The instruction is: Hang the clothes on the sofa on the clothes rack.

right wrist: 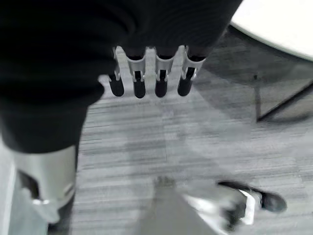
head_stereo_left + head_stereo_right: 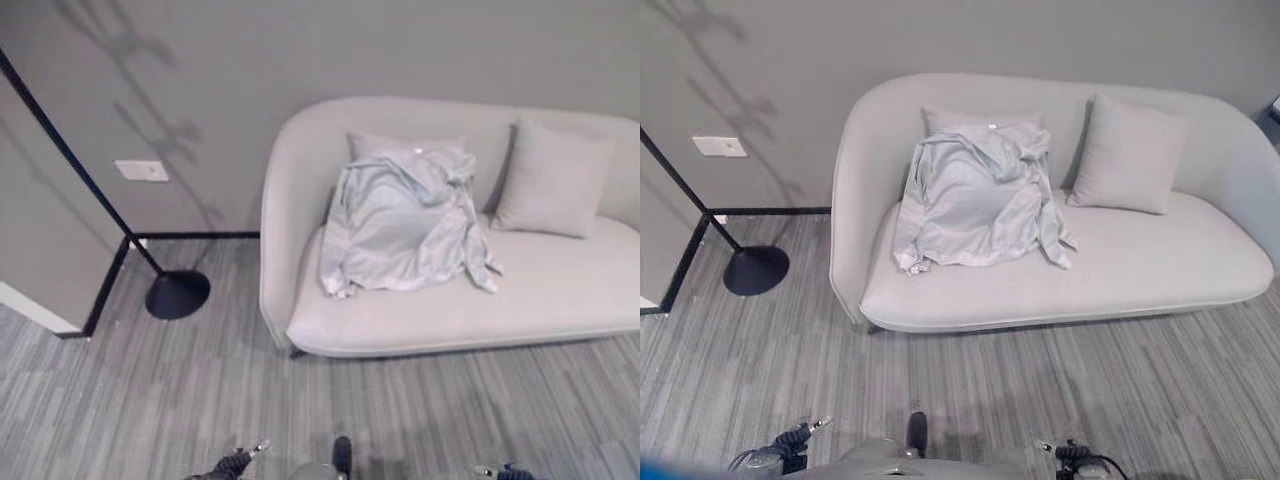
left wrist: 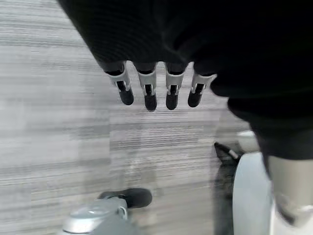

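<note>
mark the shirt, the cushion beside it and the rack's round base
shirt [image 2: 405, 225]: left eye view, middle of the crumpled pale blue cloth.
cushion [image 2: 552, 180]: left eye view, centre of its front face.
rack base [image 2: 177, 294]: left eye view, middle of the dark round foot on the floor.

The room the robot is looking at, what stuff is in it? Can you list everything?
sofa: one, light grey, against the grey wall.
shirt: one, pale blue, crumpled on the sofa seat and draped up against a cushion.
cushions: two, light grey, against the sofa back; one mostly hidden behind the shirt.
clothes rack: one, black, round base on the carpet left of the sofa, thin pole slanting up.
wall plate: one, white, on the wall.
left robot hand: fingers straight, above the carpet.
right robot hand: fingers straight, above the carpet.
</note>
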{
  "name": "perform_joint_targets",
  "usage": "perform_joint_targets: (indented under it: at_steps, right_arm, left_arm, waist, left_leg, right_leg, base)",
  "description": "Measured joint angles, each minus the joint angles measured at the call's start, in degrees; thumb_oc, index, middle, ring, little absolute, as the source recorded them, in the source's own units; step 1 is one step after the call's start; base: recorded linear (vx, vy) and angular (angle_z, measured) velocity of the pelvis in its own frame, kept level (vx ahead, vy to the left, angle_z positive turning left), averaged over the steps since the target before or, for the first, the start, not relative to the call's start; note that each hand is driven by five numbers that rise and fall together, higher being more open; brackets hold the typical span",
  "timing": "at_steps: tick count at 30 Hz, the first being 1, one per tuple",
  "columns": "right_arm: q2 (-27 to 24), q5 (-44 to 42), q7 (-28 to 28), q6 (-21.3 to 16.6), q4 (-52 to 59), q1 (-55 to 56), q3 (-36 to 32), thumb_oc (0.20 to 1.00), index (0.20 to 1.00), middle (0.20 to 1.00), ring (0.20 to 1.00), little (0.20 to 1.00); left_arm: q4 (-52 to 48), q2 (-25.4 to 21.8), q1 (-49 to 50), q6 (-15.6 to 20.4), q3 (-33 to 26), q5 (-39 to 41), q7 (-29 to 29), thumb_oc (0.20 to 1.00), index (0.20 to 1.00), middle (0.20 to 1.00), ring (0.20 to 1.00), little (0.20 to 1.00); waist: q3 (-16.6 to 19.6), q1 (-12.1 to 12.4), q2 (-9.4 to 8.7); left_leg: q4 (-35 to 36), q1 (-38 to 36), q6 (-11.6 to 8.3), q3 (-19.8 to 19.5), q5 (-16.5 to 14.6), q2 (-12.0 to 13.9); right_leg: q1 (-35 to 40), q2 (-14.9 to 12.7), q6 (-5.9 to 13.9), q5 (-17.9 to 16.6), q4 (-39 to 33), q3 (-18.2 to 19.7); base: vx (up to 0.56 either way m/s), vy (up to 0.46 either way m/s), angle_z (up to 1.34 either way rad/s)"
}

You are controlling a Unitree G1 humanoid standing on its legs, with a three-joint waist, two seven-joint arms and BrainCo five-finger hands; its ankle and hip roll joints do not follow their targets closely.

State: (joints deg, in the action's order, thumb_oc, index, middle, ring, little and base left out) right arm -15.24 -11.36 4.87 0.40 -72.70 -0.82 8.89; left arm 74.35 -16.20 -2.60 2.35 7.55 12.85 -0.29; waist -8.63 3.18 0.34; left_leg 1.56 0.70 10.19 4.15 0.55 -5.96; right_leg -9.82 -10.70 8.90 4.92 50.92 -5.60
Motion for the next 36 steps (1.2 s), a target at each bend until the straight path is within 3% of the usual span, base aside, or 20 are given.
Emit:
perform_joint_targets:
  at_steps: [1,2,5,8,10,11,14,17,18,21,22,23,25,26,28,29,30,33,35,36]
  right_arm:
    - [-0.1,0.0,0.1,-0.2,0.2,0.0,-1.3,1.000,1.000,1.000,1.000,1.000]
    - [-0.1,-0.4,0.2,-0.4,0.4,-0.3,-1.8,1.000,1.000,1.000,1.000,1.000]
    - [-0.8,-0.4,0.4,-0.4,1.1,-0.6,-1.9,1.000,1.000,1.000,1.000,1.000]
    - [-0.5,-0.5,1.0,-0.2,2.3,-0.6,-3.1,1.000,1.000,1.000,1.000,1.000]
    - [-0.6,-0.5,1.1,-0.2,2.6,-0.1,-4.5,1.000,1.000,1.000,1.000,1.000]
    - [-0.8,-0.5,1.3,0.0,2.4,-0.2,-5.1,1.000,1.000,1.000,1.000,1.000]
    - [-0.7,-0.5,1.3,0.3,2.2,0.9,-5.1,1.000,1.000,1.000,1.000,1.000]
    - [-0.7,-0.4,1.2,0.3,2.1,1.1,-5.1,1.000,1.000,1.000,1.000,1.000]
    - [-0.6,-0.4,1.0,0.4,2.0,1.1,-5.0,1.000,1.000,1.000,1.000,1.000]
    - [-0.6,-0.4,0.9,0.2,1.5,1.9,-4.1,1.000,1.000,1.000,1.000,1.000]
    - [-0.5,-0.4,0.9,0.2,0.6,1.2,-2.9,1.000,1.000,1.000,1.000,1.000]
    - [-0.1,-0.4,0.7,0.3,0.1,1.7,-2.2,1.000,1.000,1.000,1.000,1.000]
    - [0.1,-0.4,0.7,0.2,0.2,2.0,-1.7,1.000,1.000,1.000,1.000,1.000]
    - [0.1,-0.5,0.8,0.0,1.1,2.1,-1.7,1.000,1.000,1.000,1.000,1.000]
    - [-0.4,-0.5,0.9,-0.1,1.7,2.1,-1.5,1.000,1.000,1.000,1.000,1.000]
    - [-1.7,-0.6,1.0,-0.4,2.1,2.1,-0.5,1.000,1.000,1.000,1.000,1.000]
    - [-2.0,-0.8,1.1,-0.7,2.4,1.9,-0.5,1.000,1.000,1.000,1.000,1.000]
    - [-2.8,-1.9,1.1,-1.3,2.4,-0.7,-0.5,1.000,1.000,1.000,1.000,1.000]
    - [-3.3,-2.6,1.2,-1.2,2.4,-2.2,-0.2,1.000,1.000,1.000,1.000,1.000]
    - [-3.5,-2.6,1.3,-1.2,2.4,-2.4,0.9,1.000,1.000,1.000,1.000,1.000]
  left_arm:
    - [-0.2,0.4,0.2,-0.1,1.0,0.0,0.0,1.000,1.000,1.000,1.000,1.000]
    - [-0.3,0.4,1.8,0.0,1.0,0.0,0.0,1.000,1.000,1.000,1.000,1.000]
    - [-0.4,-0.1,2.5,0.2,0.7,0.0,0.1,1.000,1.000,1.000,1.000,1.000]
    - [-0.3,-0.1,2.8,0.2,-0.1,-0.1,0.2,1.000,1.000,1.000,1.000,1.000]
    - [0.0,0.1,2.9,0.2,-1.3,-0.2,0.1,1.000,1.000,1.000,1.000,1.000]
    - [0.1,0.3,2.7,0.2,-1.2,-0.2,0.2,1.000,1.000,1.000,1.000,1.000]
    - [0.1,0.3,2.5,0.3,-2.4,-0.3,0.2,1.000,1.000,1.000,1.000,1.000]
    - [0.1,0.3,2.5,0.3,-2.3,-0.7,0.3,1.000,1.000,1.000,1.000,1.000]
    - [0.2,0.2,2.5,0.3,-2.4,-0.7,0.3,1.000,1.000,1.000,1.000,1.000]
    - [0.4,0.4,3.6,0.5,-2.5,-0.6,0.5,1.000,1.000,1.000,1.000,1.000]
    - [0.7,0.5,4.0,0.8,-2.5,-0.6,0.6,1.000,1.000,1.000,1.000,1.000]
    - [0.7,0.4,4.6,0.8,-2.0,-0.5,0.7,1.000,1.000,1.000,1.000,1.000]
    - [0.5,0.6,5.5,0.8,-1.9,-0.1,0.7,1.000,1.000,1.000,1.000,1.000]
    - [0.3,0.6,5.7,0.8,-2.3,0.5,0.7,1.000,1.000,1.000,1.000,1.000]
    - [-0.1,1.1,5.6,0.8,-3.1,0.6,0.7,1.000,1.000,1.000,1.000,1.000]
    - [-0.5,2.1,5.0,0.9,-3.3,0.6,0.6,1.000,1.000,1.000,1.000,1.000]
    - [-0.6,2.3,5.0,0.8,-3.3,0.6,0.6,1.000,1.000,1.000,1.000,1.000]
    - [-3.1,2.6,3.9,1.0,-3.3,2.3,0.5,1.000,1.000,1.000,1.000,1.000]
    - [-3.2,2.7,1.9,0.9,-2.8,2.7,0.5,1.000,1.000,1.000,1.000,1.000]
    - [-3.3,2.7,1.6,1.0,-2.6,2.6,0.5,1.000,1.000,1.000,1.000,1.000]
  waist:
    - [-0.5,0.1,1.07]
    - [-0.3,0.1,2.93]
    - [0.1,-0.5,3.46]
    - [-0.2,-1.0,1.33]
    - [-0.1,-1.6,0.05]
    - [-0.8,-1.7,0.08]
    - [-0.9,-2.1,-0.18]
    - [-1.0,-3.1,-0.86]
    - [-0.8,-3.3,-1.25]
    - [0.6,-4.1,-2.90]
    - [0.7,-4.3,-2.64]
    - [1.2,-4.3,-2.69]
    - [1.8,-4.0,-3.34]
    - [2.5,-3.1,-4.53]
    - [2.4,-2.0,-5.10]
    - [1.5,-1.5,-4.75]
    - [1.3,-1.4,-4.24]
    - [-1.1,-1.0,-4.20]
    - [-3.0,-1.4,-3.69]
    - [-3.4,-1.4,-3.37]
  left_leg:
    - [0.5,-1.5,0.36,0.1,-0.3,0.0]
    - [1.3,-2.5,-0.73,0.8,0.0,-0.2]
    - [3.2,-4.0,-0.87,0.4,-0.1,-1.0]
    - [3.5,-5.7,-1.82,-0.5,-1.1,-2.5]
    - [3.5,-5.9,-2.81,-1.5,-2.0,-3.5]
    - [3.5,-6.9,-2.12,-1.6,-1.9,-3.2]
    - [3.3,-10.0,-4.73,-3.7,-3.6,-2.1]
    - [3.6,-12.1,-5.53,-5.6,-4.4,-1.5]
    - [3.6,-13.4,-7.44,-7.3,-6.2,-0.7]
    - [3.6,-14.6,-9.12,-9.8,-7.4,1.1]
    - [3.6,-15.3,-9.41,-10.2,-8.4,2.7]
    - [3.2,-15.7,-9.56,-10.4,-8.6,3.7]
    - [-1.7,-14.2,-11.95,-10.0,-10.3,5.6]
    - [-13.0,-8.7,-14.35,-9.2,-11.9,6.7]
    - [-26.7,-3.3,-14.43,-7.2,-11.9,7.9]
    - [-37.4,1.5,-14.41,-4.8,-11.8,11.1]
    - [-38.5,3.2,-14.45,-4.5,-11.9,12.1]
    - [-33.6,8.5,-15.08,-5.4,-11.8,11.6]
    - [-17.5,11.3,-14.09,-3.3,-10.1,9.8]
    - [-10.6,12.0,-14.50,-1.7,-6.9,8.7]
  right_leg:
    - [-0.8,-4.0,-1.61,1.7,-2.2,-6.6]
    - [-1.3,-6.5,-1.55,1.7,-14.3,-12.1]
    - [-2.0,-6.1,0.03,-1.1,-32.4,-13.5]
    - [-1.2,-5.2,2.23,-7.3,-48.7,-13.2]
    - [-0.4,-5.4,4.83,-13.8,-57.0,-11.1]
    - [-0.9,-5.5,4.34,-15.9,-57.1,-11.2]
    - [-0.8,-5.9,4.62,-20.6,-57.0,-11.0]
    - [0.1,-5.6,4.52,-20.7,-56.8,-11.1]
    - [1.6,-4.2,4.39,-20.6,-56.8,-11.0]
    - [3.8,-1.0,3.98,-20.3,-55.8,-11.2]
    - [4.3,0.4,2.06,-18.8,-53.2,-11.1]
    - [4.6,1.4,-1.45,-16.6,-52.4,-11.3]
    - [6.2,3.5,-4.53,-12.9,-52.2,-10.9]
    - [7.7,5.3,-5.93,-12.0,-54.4,-10.9]
    - [10.4,7.3,-8.58,-11.1,-56.8,-10.8]
    - [11.8,9.2,-10.31,-9.9,-56.9,-11.2]
    - [12.4,9.9,-11.49,-9.1,-56.5,-11.1]
    - [12.2,10.5,-12.43,-8.5,-56.6,-10.3]
    - [12.5,10.4,-11.07,-6.5,-57.0,-10.6]
    - [12.7,10.6,-10.30,-5.7,-57.0,-10.6]
  base:
    - [0.30,-0.040,-0.11]
    - [0.25,-0.077,0.05]
    - [0.21,-0.090,0.11]
    - [0.33,-0.181,0.07]
    - [0.20,-0.137,0.21]
    - [0.39,-0.328,0.30]
    - [0.30,-0.279,0.22]
    - [0.31,-0.271,0.38]
    - [0.39,-0.418,0.44]
    - [0.30,-0.422,0.47]
    - [0.11,-0.233,0.43]
    - [0.17,-0.367,0.31]
    - [0.19,-0.408,0.17]
    - [0.19,-0.423,0.08]
    - [0.11,-0.283,-0.08]
    - [0.11,-0.213,-0.09]
    - [0.11,-0.212,0.01]
    - [0.13,-0.078,-0.15]
    - [0.26,-0.049,0.04]
    - [0.35,-0.032,0.12]
